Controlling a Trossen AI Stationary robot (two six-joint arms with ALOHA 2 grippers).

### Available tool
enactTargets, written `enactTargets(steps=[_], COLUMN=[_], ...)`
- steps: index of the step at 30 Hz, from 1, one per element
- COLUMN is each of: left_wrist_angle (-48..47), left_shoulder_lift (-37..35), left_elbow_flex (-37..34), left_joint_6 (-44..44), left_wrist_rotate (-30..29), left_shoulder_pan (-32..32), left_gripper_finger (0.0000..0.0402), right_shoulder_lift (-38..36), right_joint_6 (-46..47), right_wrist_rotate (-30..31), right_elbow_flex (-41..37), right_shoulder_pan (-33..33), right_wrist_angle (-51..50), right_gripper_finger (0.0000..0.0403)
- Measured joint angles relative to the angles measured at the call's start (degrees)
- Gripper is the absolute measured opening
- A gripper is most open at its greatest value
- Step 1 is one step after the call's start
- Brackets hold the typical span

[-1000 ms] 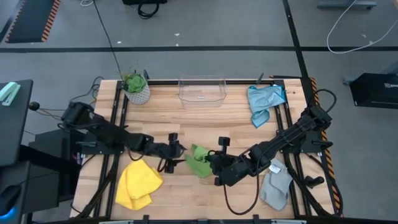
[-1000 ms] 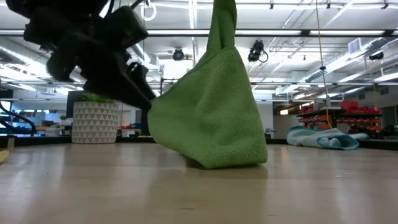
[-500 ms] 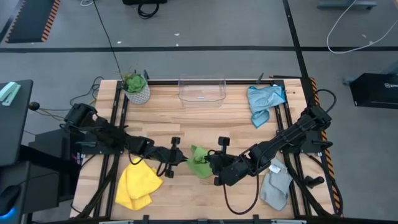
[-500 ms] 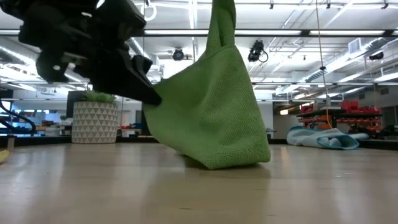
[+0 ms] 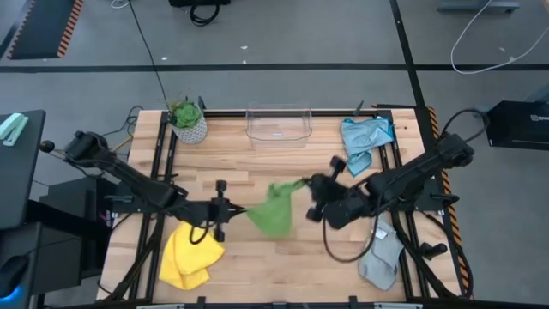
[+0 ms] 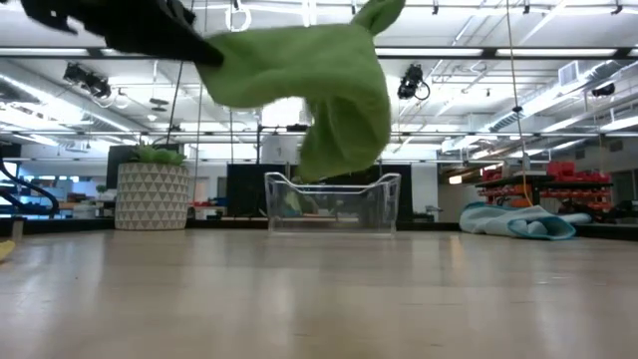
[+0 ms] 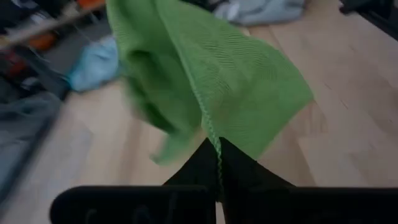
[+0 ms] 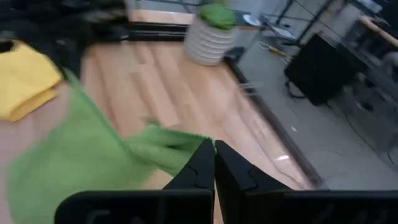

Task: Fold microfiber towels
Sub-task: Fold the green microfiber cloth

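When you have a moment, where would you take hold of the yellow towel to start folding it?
The yellow towel lies bunched near the table's front left edge. I would probably pinch an outer corner from above, since the middle is rumpled. Both claws are busy: the left claw and right claw hold the green towel stretched in the air.
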Motion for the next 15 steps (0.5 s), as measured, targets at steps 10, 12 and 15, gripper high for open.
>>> enactTargets(steps=[10, 12, 15], left_wrist_angle=[-0.07, -0.26, -0.23], left_shoulder_lift=[-5.28, -5.28, -5.28], left_elbow_flex=[0.0, 0.0, 0.0], left_joint_6=[3.68, 3.81, 4.34], left_wrist_rotate=[-7.03, -7.03, -7.67], left_shoulder_pan=[-0.84, -0.84, -0.93], left_gripper_finger=[0.0011, 0.0012, 0.0007], right_shoulder_lift=[-2.51, -2.6, -2.91], right_joint_6=[4.24, 5.55, 7.94], right_wrist_rotate=[-1.34, -2.01, -2.36], right_elbow_flex=[-7.58, -10.62, -14.68], right_shoulder_pan=[-7.53, -9.39, -11.79], right_wrist_angle=[-0.18, 0.32, 0.45], right_gripper_finger=[0.0006, 0.0006, 0.0006])
